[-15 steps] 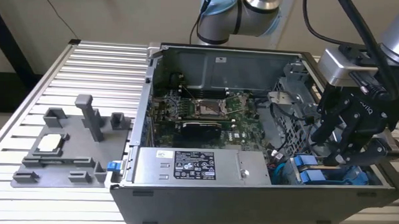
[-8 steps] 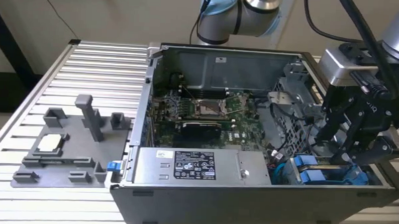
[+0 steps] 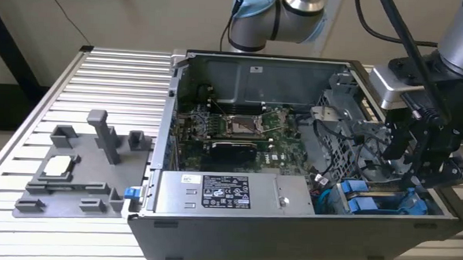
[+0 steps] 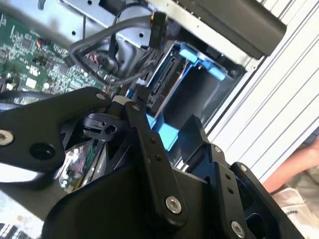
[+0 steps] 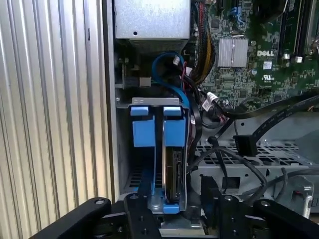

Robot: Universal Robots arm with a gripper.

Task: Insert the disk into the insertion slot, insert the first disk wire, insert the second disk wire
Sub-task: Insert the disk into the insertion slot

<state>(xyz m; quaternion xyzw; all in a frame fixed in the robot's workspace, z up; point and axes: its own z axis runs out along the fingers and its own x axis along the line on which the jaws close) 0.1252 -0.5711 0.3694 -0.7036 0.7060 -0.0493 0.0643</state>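
The disk (image 5: 174,169) stands on edge in its bright blue carrier, sunk partly into the insertion slot (image 5: 172,102) of the grey drive cage at the case's corner. In the exterior view the disk (image 3: 411,205) shows blue at the near right of the open case. My gripper (image 4: 169,112) straddles the carrier's near end, one finger on each flat side, part open. The same gripper (image 3: 428,174) hangs over the cage from the exterior view's right. A loose black disk wire with its connector (image 5: 244,145) lies over the cage beside the disk, unplugged.
A second blue-fronted carrier (image 5: 143,130) sits in the bay beside the disk. The silver power-supply box (image 3: 222,193) lies along the case's front, the motherboard (image 3: 239,127) behind it. A grey fixture plate (image 3: 80,171) rests on the ribbed table. A person's arm (image 4: 294,169) shows outside the case.
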